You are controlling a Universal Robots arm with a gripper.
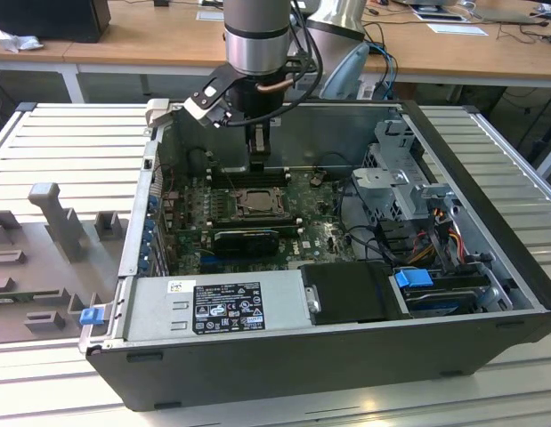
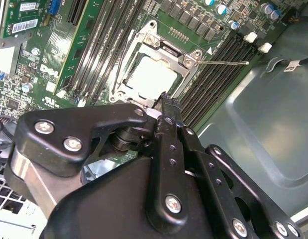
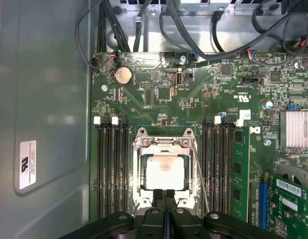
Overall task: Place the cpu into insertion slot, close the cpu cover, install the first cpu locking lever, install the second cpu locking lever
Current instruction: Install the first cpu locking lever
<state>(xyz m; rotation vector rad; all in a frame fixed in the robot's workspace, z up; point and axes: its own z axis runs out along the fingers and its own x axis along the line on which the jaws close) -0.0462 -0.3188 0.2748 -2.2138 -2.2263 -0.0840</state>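
Note:
The cpu point(image 3: 165, 172) point(image 2: 153, 79), a pale square chip, lies in the insertion slot point(image 1: 255, 203) on the green motherboard. The cpu cover point(image 3: 163, 145) point(image 2: 166, 47), a silver metal frame, lies flat around it. A thin wire locking lever point(image 3: 199, 172) point(image 2: 223, 62) sticks out from the socket's side across the memory slots. My gripper point(image 3: 164, 195) point(image 2: 166, 99) point(image 1: 259, 165) is shut with nothing between its black fingers. Its tips hover well above the socket, clear of the cover.
Black memory slots point(image 3: 113, 169) flank the socket on both sides. A black graphics card point(image 1: 247, 238), a power supply point(image 1: 217, 302) and a drive cage point(image 1: 404, 182) fill the open case. Cables point(image 3: 139, 25) hang along one wall. Grey fixtures point(image 1: 57, 222) lie at the exterior view's left.

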